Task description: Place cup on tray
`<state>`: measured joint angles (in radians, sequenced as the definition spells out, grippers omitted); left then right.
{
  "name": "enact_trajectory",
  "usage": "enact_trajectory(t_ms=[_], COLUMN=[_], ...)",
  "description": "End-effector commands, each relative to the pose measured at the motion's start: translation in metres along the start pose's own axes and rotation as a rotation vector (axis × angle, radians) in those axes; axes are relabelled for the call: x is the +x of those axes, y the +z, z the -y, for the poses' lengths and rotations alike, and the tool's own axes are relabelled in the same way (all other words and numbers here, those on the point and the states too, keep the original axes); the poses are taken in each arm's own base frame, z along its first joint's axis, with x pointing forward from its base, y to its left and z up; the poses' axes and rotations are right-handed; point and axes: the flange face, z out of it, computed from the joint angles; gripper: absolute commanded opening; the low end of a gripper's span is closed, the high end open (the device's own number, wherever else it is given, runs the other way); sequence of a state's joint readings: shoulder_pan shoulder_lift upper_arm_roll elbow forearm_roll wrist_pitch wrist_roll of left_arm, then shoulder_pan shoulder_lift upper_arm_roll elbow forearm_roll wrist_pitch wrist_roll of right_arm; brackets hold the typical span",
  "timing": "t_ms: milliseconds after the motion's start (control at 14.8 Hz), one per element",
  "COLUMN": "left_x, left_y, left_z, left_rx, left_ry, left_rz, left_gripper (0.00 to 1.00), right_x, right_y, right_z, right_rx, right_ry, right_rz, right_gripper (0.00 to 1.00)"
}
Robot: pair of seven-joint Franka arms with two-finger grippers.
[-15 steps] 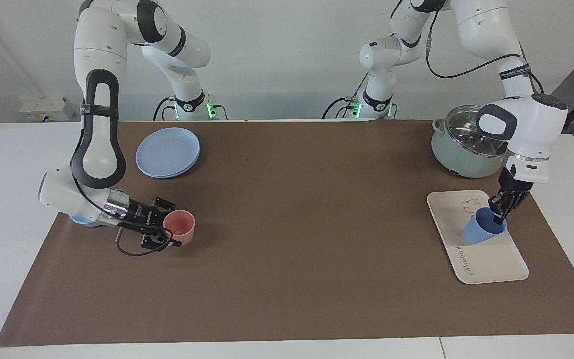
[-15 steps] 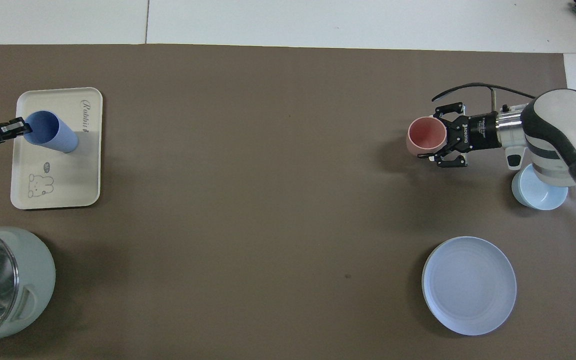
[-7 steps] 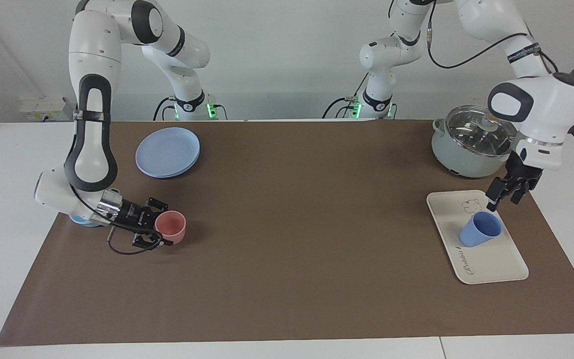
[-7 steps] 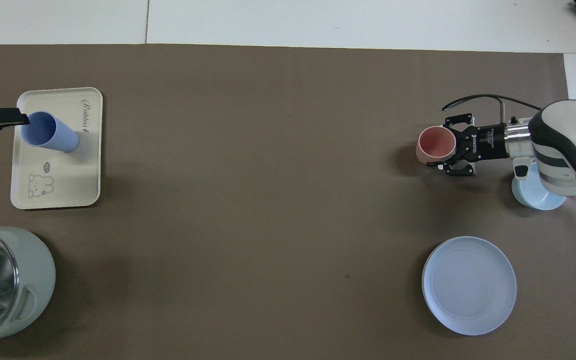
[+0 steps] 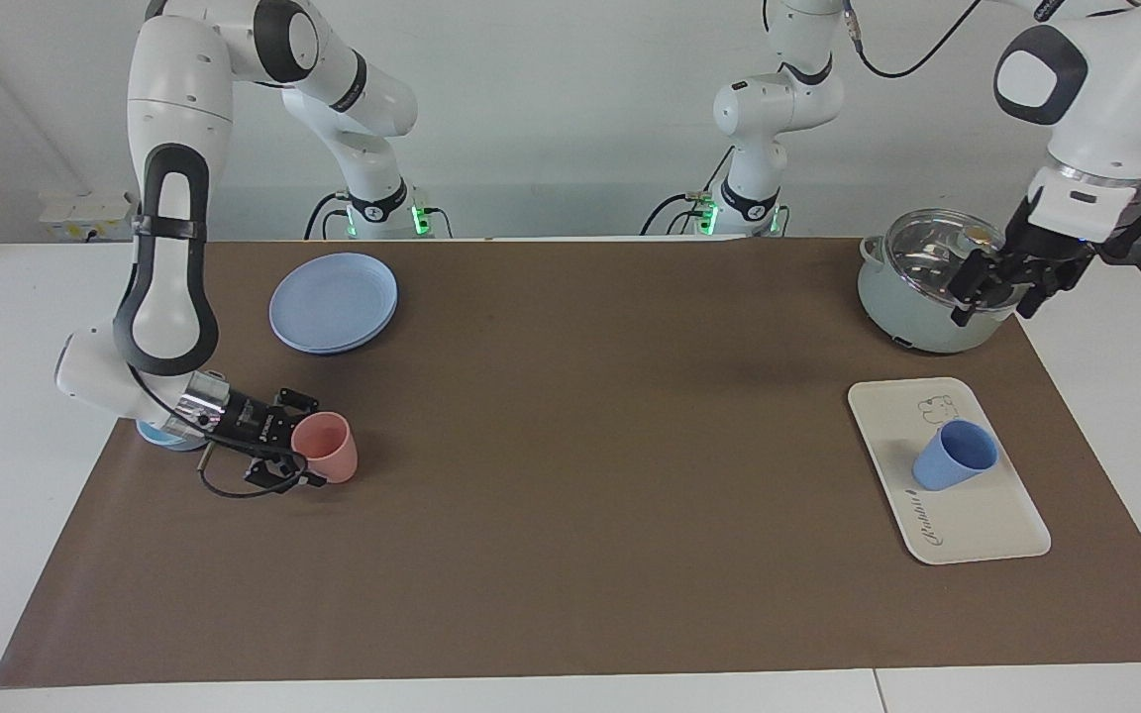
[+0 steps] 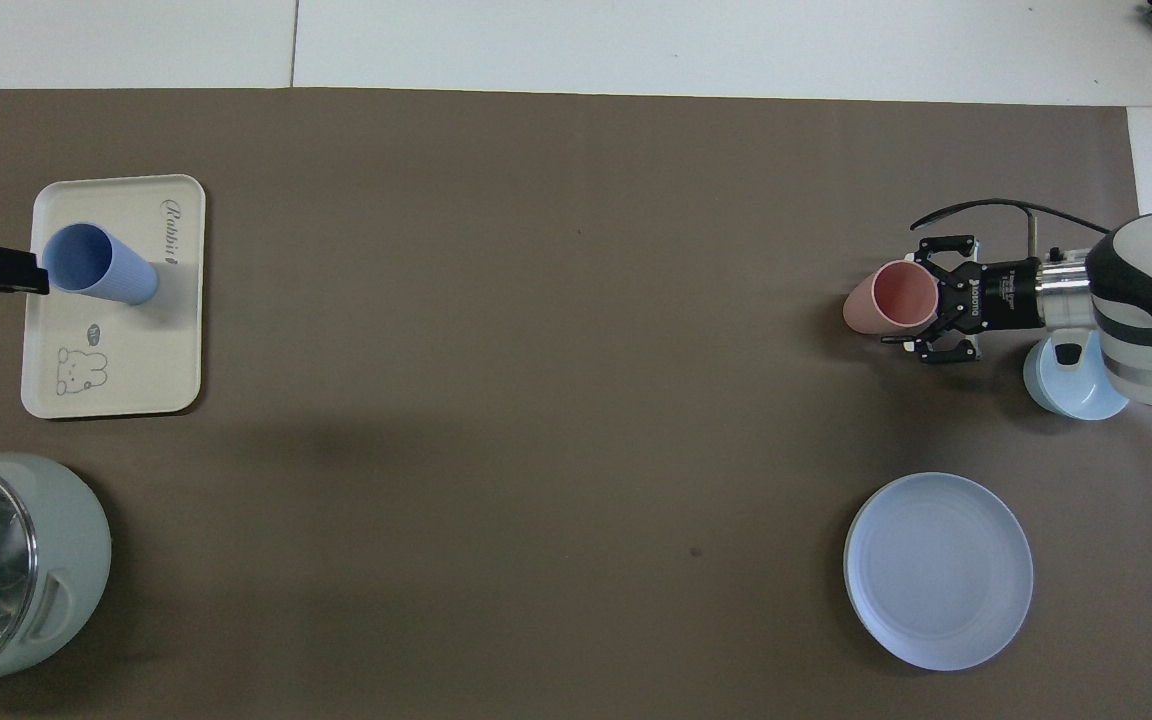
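Overhead view, cup (image 6: pixel 96 265) on tray (image 6: pixel 116 370), left fingers (image 5: pixel 962 315) spread, right fingers (image 5: pixel 311 480) at pink cup (image 5: pixel 325 448), grip unclear.

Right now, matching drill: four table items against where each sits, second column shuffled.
1. blue cup
2. pink cup
3. plate
4. pot

A. right arm's end, nearer the robots than the pink cup
B. on the tray
C. beside the light-blue bowl
D. left arm's end, nearer the robots than the tray

Pairs: 1-B, 2-C, 3-A, 4-D
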<state>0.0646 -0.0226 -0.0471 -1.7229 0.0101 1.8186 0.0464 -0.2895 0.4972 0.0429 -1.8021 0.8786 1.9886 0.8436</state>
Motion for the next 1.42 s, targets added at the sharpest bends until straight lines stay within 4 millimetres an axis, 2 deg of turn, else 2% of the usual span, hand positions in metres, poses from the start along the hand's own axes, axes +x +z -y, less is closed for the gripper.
enact_trajectory(t_ms=[0,68,203,271,406,542,677,880,1016,1083,1219,1354], left_x=[-0.011,-0.014,-0.021,-0.023,-0.022,-0.022,-0.021,-0.026,-0.034,-0.034,-0.035,-0.033], left_y=[0.002,0.000,-0.011,-0.024,-0.056,-0.083,-0.082,-0.064,-0.050,-0.050,-0.048,-0.046], left_z=[-0.046,-0.061,-0.074,-0.081,-0.082,-0.081,-0.074,-0.071,-0.069,-0.068,-0.065,-0.052], left_rx=[0.028,0.026,0.025,0.025,0.017,-0.002,-0.019,-0.018,-0.017,-0.018,-0.020,-0.017], left_ry=[0.104,0.131,0.154,0.166,0.165,0.158,0.144,0.148,0.149,0.147,0.141,0.115], left_rz=[0.063,0.088,0.120,0.112,0.107,0.100,0.092,0.075,0.072,0.070,0.075,0.089], left_gripper=[1.00,1.00,1.00,1.00,1.00,1.00,1.00,1.00,1.00,1.00,1.00,1.00], right_x=[0.010,0.012,0.007,0.003,-0.014,-0.030,-0.047,-0.072,-0.105,-0.124,-0.170,-0.221], right_y=[-0.017,-0.020,-0.036,-0.043,-0.057,-0.069,-0.077,-0.093,-0.093,-0.094,-0.093,-0.089], right_z=[-0.009,-0.010,-0.010,-0.011,-0.011,-0.019,-0.022,-0.029,-0.028,-0.028,-0.035,-0.041], right_rx=[0.022,0.011,-0.041,-0.070,-0.124,-0.291,-0.411,-0.538,-0.612,-0.630,-0.652,-0.661], right_ry=[-0.050,-0.079,-0.209,-0.286,-0.469,-0.726,-0.953,-1.170,-1.250,-1.285,-1.339,-1.413], right_rz=[-0.031,-0.052,-0.157,-0.193,-0.254,-0.335,-0.357,-0.349,-0.399,-0.424,-0.427,-0.445], right_gripper=[0.96,0.97,0.97,0.97,0.98,0.99,0.99,0.99,0.99,0.99,0.99,0.99])
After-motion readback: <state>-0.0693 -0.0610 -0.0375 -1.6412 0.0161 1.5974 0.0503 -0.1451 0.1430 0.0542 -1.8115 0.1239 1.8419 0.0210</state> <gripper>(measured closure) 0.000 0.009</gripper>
